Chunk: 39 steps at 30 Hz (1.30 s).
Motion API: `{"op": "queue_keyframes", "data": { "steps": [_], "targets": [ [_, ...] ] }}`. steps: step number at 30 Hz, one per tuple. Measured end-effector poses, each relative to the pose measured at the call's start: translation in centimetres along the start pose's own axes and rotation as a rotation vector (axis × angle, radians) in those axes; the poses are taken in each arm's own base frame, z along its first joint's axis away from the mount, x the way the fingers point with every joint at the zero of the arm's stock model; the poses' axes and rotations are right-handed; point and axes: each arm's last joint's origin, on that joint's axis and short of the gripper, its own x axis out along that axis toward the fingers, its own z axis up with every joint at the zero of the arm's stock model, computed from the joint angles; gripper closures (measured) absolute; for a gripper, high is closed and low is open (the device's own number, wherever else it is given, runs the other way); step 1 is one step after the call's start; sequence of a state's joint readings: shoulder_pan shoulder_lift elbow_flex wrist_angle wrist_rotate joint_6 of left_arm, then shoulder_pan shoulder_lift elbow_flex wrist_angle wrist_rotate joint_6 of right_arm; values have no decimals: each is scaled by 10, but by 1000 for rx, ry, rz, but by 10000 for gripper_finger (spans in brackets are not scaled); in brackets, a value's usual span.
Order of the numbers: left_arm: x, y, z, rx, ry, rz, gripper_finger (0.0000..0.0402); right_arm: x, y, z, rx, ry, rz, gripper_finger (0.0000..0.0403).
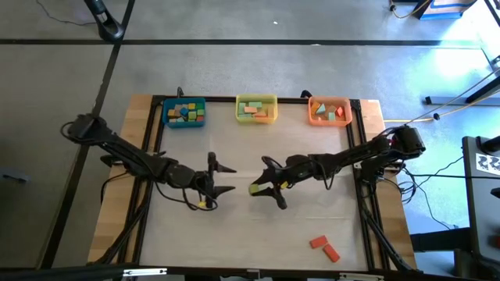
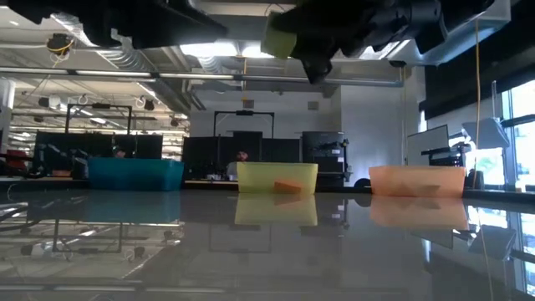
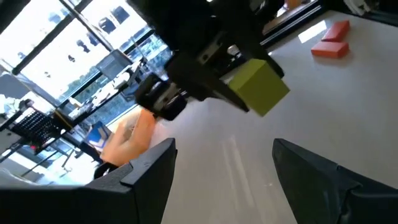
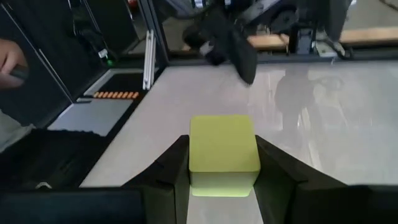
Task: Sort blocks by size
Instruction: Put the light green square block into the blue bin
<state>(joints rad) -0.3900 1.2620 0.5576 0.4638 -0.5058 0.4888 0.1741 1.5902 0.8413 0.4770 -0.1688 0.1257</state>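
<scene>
My right gripper [image 1: 266, 187] hovers above the middle of the table, shut on a yellow-green cube block [image 1: 256, 189], which also shows at the top of the low view [image 2: 280, 37]. Facing it from the left, my left gripper [image 1: 228, 179] stands open, holding nothing, a short gap from the cube [image 3: 261, 87]. Two orange-red blocks [image 1: 324, 247] lie flat on the table near its front right. More blocks fill the three bins along the far edge. My right gripper pinches the cube by two opposite sides [image 4: 194, 155] between its two fingers [image 4: 169, 177]. The fingers reach almost level from the table's right, pointing toward the left arm. The cube is lifted well clear of the table, with its top face level.
Along the far edge stand a blue bin [image 1: 185, 113], a yellow bin [image 1: 256, 110] and an orange bin [image 1: 329, 112]. A black frame [image 1: 355, 148] borders the table. Bare table surface lies below and in front of both grippers.
</scene>
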Motion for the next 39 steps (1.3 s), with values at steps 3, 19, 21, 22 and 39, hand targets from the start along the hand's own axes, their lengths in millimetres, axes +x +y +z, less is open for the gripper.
{"op": "queue_keyframes", "data": {
  "steps": [3, 19, 21, 22, 39],
  "targets": [
    [6, -3, 3, 9, 7, -8, 147, 2, -2, 1, -1, -31, 1, 274],
    [11, -21, 7, 213, 27, -52, 147, 18, -19, -12, 50, -68, 55, 274],
    [11, -21, 6, 201, 39, -47, 147, 18, -19, -13, 50, -63, 54, 274],
    [10, -21, 6, 177, 42, -44, 147, 18, -19, -13, 46, -60, 53, 274],
    [7, -6, 9, 243, 23, -20, 147, -1, -34, 12, 68, -162, 32, 274]
  ]
}}
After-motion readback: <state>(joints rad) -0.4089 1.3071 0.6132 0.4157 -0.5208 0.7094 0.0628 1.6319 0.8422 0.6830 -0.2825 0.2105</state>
